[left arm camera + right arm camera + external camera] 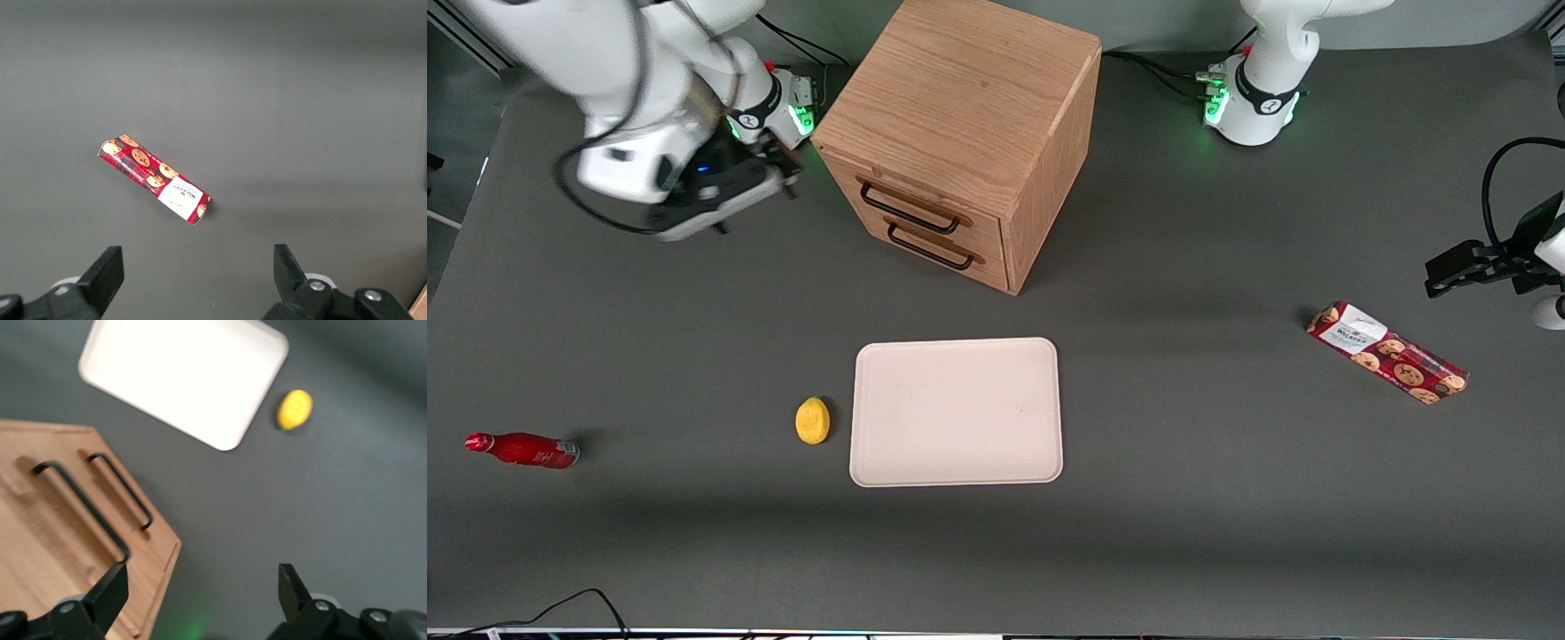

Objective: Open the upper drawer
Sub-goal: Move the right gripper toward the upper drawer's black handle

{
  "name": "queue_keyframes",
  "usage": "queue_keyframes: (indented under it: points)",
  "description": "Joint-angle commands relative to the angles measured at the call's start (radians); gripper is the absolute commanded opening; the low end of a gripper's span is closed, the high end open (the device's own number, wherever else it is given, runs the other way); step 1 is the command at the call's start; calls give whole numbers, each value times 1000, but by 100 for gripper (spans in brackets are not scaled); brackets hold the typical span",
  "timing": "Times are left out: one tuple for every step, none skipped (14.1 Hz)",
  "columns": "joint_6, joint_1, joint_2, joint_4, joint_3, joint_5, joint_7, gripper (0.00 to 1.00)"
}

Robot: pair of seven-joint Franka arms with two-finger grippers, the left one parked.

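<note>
The light oak cabinet (969, 98) stands at the table's back middle. Its upper drawer (925, 197) is shut, with a thin black bar handle (910, 212) above the lower drawer's handle (930, 250). My right gripper (781, 171) hangs beside the cabinet, toward the working arm's end, well above the height of the drawers and apart from them. It is open and empty. In the right wrist view the gripper (202, 581) is open over bare table beside the cabinet's corner, and the upper handle (80, 510) and lower handle (121, 491) both show.
A white tray (956, 411) lies nearer the front camera than the cabinet, with a yellow lemon (812, 420) beside it. A red bottle (523, 450) lies toward the working arm's end. A cookie box (1387, 353) lies toward the parked arm's end.
</note>
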Motion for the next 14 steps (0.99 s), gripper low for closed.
queue_keyframes:
  points:
    - [-16, 114, 34, 25, -20, 12, -16, 100]
    - [-11, 145, 40, 27, -20, 12, -25, 100]
    - [-6, 166, 49, 27, -20, 15, -51, 100]
    - [-5, 176, 57, 25, -21, 35, -66, 100]
    - [-3, 174, 61, 25, -26, 61, -68, 100]
    - [-3, 171, 64, 24, -31, 69, -70, 100]
    - [-3, 160, 71, 19, -31, 72, -73, 100]
    - [-3, 153, 81, 16, -31, 82, -94, 100]
    - [-3, 130, 100, 16, -29, 121, -103, 100]
    - [-5, 111, 113, 11, -31, 180, -122, 100]
    - [-5, 94, 121, -2, -34, 232, -158, 100]
    - [-3, 85, 129, -7, -34, 254, -169, 100]
    - [-3, 85, 137, -7, -32, 254, -169, 100]
    - [-3, 84, 150, -7, -32, 256, -171, 100]
